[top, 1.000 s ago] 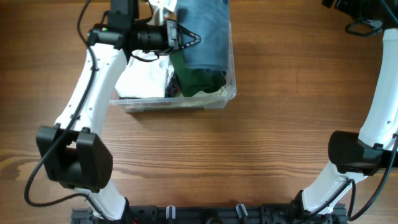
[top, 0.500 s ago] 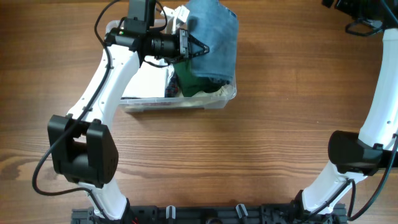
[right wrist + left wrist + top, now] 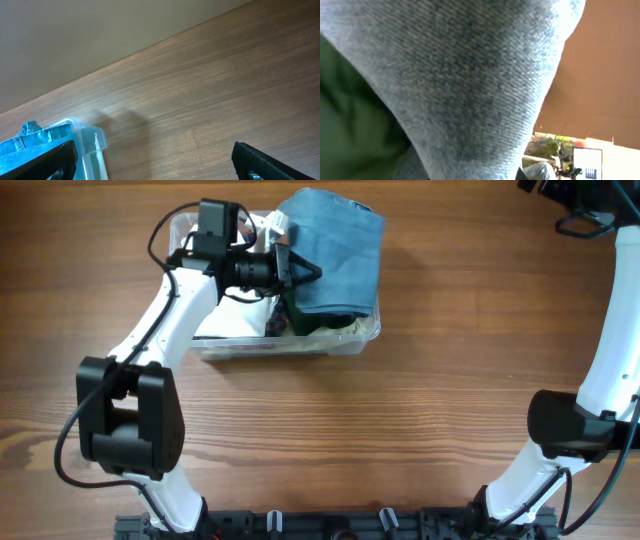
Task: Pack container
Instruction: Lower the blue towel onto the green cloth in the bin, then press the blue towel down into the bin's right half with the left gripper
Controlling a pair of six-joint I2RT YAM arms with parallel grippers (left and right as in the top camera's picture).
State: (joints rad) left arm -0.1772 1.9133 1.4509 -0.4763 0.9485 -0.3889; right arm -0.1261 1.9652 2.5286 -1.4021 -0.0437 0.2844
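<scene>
Two arms work at a wooden table [image 3: 400, 430]. The container [image 3: 280, 348] sits at the far side of the table, a bit to the left. The left gripper [image 3: 305, 270] is right over its middle, pinched tight on a blue cloth [image 3: 340, 245] that lies over the right half. A green cloth [image 3: 315, 320] and a white cloth [image 3: 230, 315] lie inside. The right gripper [image 3: 155, 162] is wide open, holds nothing, and is well away to the right of the container.
</scene>
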